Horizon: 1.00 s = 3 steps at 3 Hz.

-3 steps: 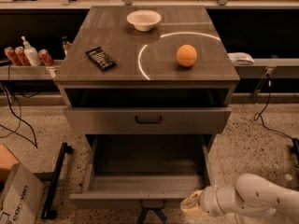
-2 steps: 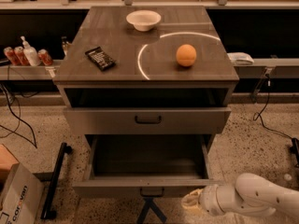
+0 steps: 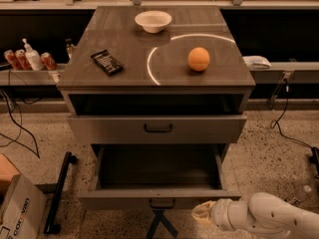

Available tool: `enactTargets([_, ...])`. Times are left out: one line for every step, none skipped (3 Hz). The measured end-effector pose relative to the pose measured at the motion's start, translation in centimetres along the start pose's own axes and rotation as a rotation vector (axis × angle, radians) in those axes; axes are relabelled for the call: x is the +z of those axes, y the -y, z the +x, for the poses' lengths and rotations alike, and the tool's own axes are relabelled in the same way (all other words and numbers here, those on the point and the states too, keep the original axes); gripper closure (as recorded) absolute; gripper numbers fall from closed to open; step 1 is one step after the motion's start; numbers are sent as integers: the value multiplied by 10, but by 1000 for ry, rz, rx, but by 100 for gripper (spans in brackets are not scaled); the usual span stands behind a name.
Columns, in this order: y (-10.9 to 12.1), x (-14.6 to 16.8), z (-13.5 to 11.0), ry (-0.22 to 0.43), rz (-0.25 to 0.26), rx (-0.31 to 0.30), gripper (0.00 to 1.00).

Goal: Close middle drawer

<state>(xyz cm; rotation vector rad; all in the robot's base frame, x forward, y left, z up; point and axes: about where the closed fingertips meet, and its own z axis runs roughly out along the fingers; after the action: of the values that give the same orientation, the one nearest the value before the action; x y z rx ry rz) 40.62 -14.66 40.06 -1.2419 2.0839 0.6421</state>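
Note:
The middle drawer (image 3: 119,199) is pulled far out of the grey cabinet; its deep, empty box is open to view and its flat front carries a small dark handle (image 3: 162,202). My gripper (image 3: 202,214) is at the bottom right, on the end of the white arm (image 3: 269,218). It sits just below and in front of the right part of the drawer's front. The top drawer (image 3: 114,129) above is open a little. The lowest drawer is hidden under the middle one.
On the cabinet top lie an orange (image 3: 199,59), a white bowl (image 3: 153,20) and a dark packet (image 3: 107,62). Cans and a bottle (image 3: 27,59) stand on a shelf at the left. A cardboard box (image 3: 20,210) and a black bar (image 3: 60,193) are on the floor at the left.
The middle drawer's front has slid back a little toward the cabinet. My gripper has stayed near the drawer's lower right.

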Motion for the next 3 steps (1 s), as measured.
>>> enactTargets([30, 14, -16, 47, 89, -73, 100])
enactTargets([55, 22, -35, 86, 140, -136, 100])
enactTargets([76, 25, -57, 115, 174, -194, 100])
